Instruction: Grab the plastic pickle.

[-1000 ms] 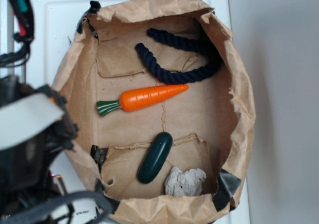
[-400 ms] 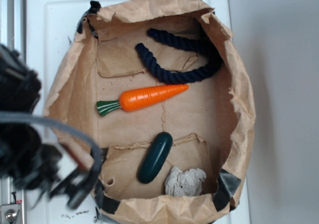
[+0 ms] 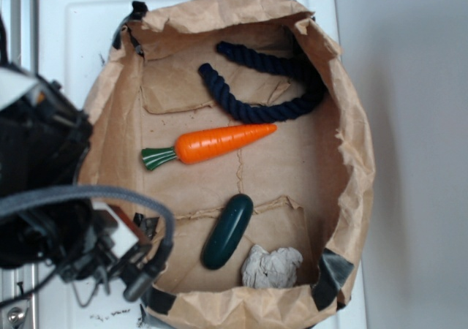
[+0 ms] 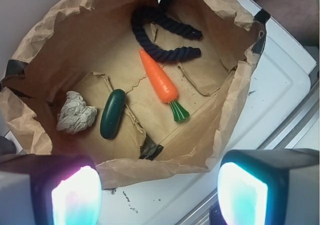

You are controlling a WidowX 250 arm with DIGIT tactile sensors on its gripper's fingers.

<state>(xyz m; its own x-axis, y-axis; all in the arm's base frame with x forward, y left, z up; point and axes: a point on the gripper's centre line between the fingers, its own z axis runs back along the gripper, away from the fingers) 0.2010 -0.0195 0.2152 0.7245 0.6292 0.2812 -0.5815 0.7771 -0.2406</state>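
Glossy dark green plastic pickle (image 4: 112,113) lies in the brown paper bag (image 4: 220,115), near its front, crumpled grey-white wad (image 4: 75,113) just beside. My gripper (image 4: 157,187) hovers outside, jaws apart. Risk I see: snagging the bag wall or pinching the wad.

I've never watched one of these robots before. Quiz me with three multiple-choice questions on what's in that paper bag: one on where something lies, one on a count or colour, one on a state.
1. What lies right beside the plastic pickle?
A. dark blue rope
B. crumpled grey-white wad
C. carrot

2. How many items lie in the brown paper bag?
A. two
B. four
C. six

3. The gripper is:
A. gripping the pickle
B. lifting the carrot
C. open, outside the bag

Answers:
1. B, the wad sits by the pickle's lower end.
2. B: rope, carrot, pickle, wad.
3. C, its fingers stand apart, nothing between them.
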